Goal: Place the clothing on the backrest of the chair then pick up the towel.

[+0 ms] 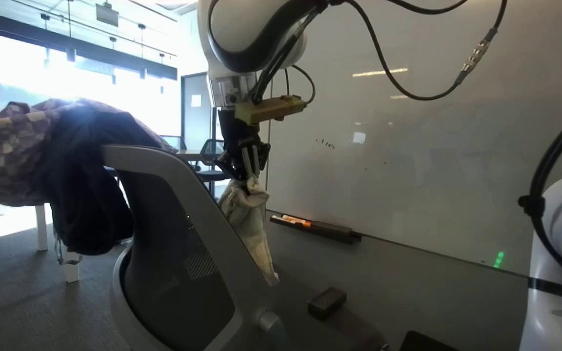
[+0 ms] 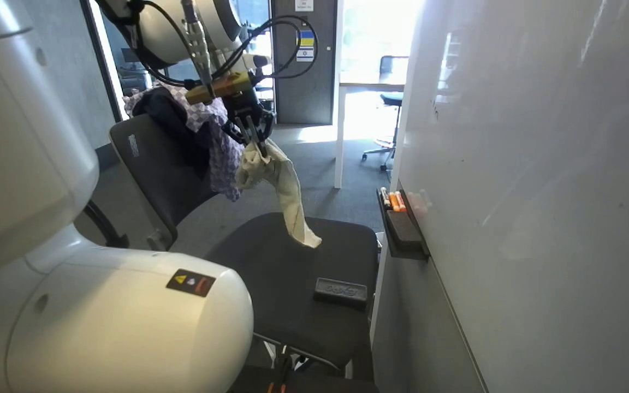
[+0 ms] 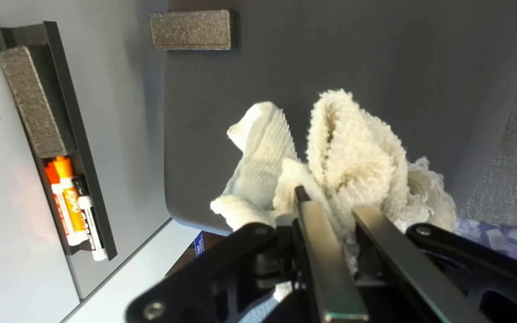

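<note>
A whiteboard carries a few small dark marks. In its dark tray lie an eraser and, just beside its end, three markers with red, orange and black caps. A second eraser lies apart from the tray. Farther back are a dark door with posted papers, a white-legged table and grey carpet.

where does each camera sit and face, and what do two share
In an exterior view: behind the grey-framed mesh chair backrest, angled toward the glossy whiteboard; white robot arm and black gripper show.
In an exterior view: beside the arm, facing along the whiteboard, over the flat dark seat; arm and gripper show.
Wrist view: above the seat, facing down; gripper shows.
Both exterior views share the cream towel.
</note>
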You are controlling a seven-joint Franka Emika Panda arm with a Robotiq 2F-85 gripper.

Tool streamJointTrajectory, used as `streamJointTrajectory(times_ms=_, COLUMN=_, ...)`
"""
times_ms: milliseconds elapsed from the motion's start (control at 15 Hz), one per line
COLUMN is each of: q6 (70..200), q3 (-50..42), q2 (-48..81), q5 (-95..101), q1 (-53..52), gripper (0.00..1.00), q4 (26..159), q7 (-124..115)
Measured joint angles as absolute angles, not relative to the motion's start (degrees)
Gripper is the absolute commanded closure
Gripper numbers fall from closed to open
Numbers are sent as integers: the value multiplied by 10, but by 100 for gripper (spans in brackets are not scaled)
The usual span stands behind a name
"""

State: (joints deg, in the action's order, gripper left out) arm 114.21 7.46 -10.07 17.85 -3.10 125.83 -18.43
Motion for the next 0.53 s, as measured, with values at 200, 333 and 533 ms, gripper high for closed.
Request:
streamJointTrajectory(times_ms=200, q6=1146, q3=79, q2=-108, q5=174, q1=-38, gripper=90, q4=1253, q7=-177)
streamJointTrajectory(times_ms=333, q6=1189, q3=79, q2=-108, q5=174, q1=-40, gripper=90, q4=1255, q7=-168)
streamJointTrajectory(times_ms=533, q6=1240, q3=78, q2=-107, q5=166, q1=-40, gripper=93, q4=1258, q7=-163)
